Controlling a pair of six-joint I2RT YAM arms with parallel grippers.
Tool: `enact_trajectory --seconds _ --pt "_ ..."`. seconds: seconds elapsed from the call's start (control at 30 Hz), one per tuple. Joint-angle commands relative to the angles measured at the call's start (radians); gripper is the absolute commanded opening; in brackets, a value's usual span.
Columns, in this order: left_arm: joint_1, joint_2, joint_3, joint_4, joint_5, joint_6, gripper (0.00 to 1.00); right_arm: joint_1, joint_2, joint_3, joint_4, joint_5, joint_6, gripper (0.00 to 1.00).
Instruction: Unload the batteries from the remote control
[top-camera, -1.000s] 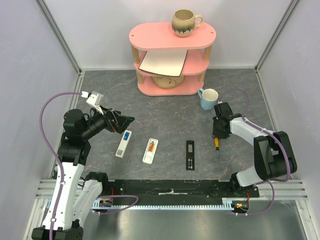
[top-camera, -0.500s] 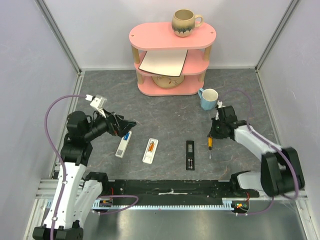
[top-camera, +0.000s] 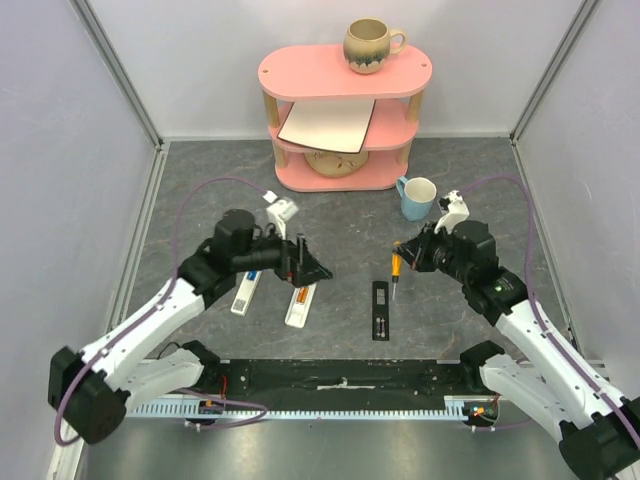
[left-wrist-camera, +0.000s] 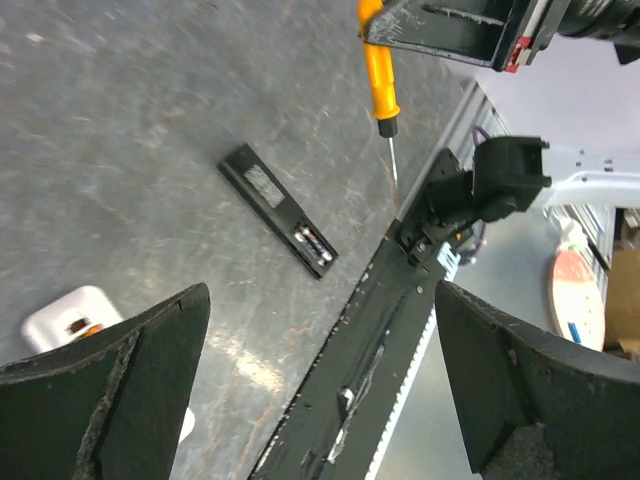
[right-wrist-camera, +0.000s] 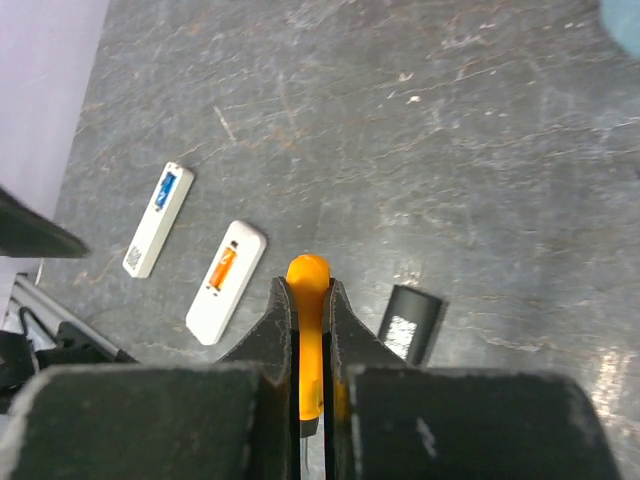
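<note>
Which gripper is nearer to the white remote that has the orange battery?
Left. The left gripper is over the white remote's far end; the right gripper, holding the screwdriver, is farther right, by the black remote.

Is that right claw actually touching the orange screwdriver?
Touching. The right wrist view shows the right gripper clamped on the screwdriver handle from both sides.

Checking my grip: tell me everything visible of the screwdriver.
The screwdriver has an orange plastic-looking handle with a rounded end and a thin silvery metal shaft. The right gripper is shut on the handle; it hangs tip-down just beside the black remote. Whether the tip touches the table is unclear.
</note>
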Motion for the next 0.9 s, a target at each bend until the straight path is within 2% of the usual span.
enact_trajectory --seconds 0.0,0.2,0.53,0.63,0.7,0.77,0.8,0.87 --pt "-0.162 0.16 0.072 0.173 -0.087 -0.099 0.98 0.065 0.0 0.004 0.048 0.042 0.1 0.0" --pt "-0.334 0.344 0.166 0.267 -0.149 -0.132 0.98 0.12 0.001 0.004 0.08 0.073 0.161 0.0" --pt "-0.394 0.55 0.261 0.338 -0.164 -0.17 0.88 0.14 -0.049 -0.007 0.085 0.093 0.21 0.0" --pt "-0.394 0.584 0.266 0.351 -0.161 -0.179 0.77 0.142 -0.068 -0.011 0.091 0.094 0.223 0.0" --pt "-0.395 0.596 0.266 0.367 -0.161 -0.185 0.61 0.142 -0.074 -0.011 0.093 0.091 0.226 0.0" --pt "-0.394 0.599 0.261 0.382 -0.158 -0.191 0.4 0.142 -0.075 -0.011 0.097 0.082 0.229 0.0" --pt "-0.394 0.599 0.26 0.394 -0.158 -0.196 0.2 0.142 -0.077 -0.013 0.099 0.079 0.23 0.0" --pt "-0.394 0.596 0.26 0.401 -0.155 -0.196 0.06 0.14 -0.081 -0.017 0.109 0.064 0.226 0.0"
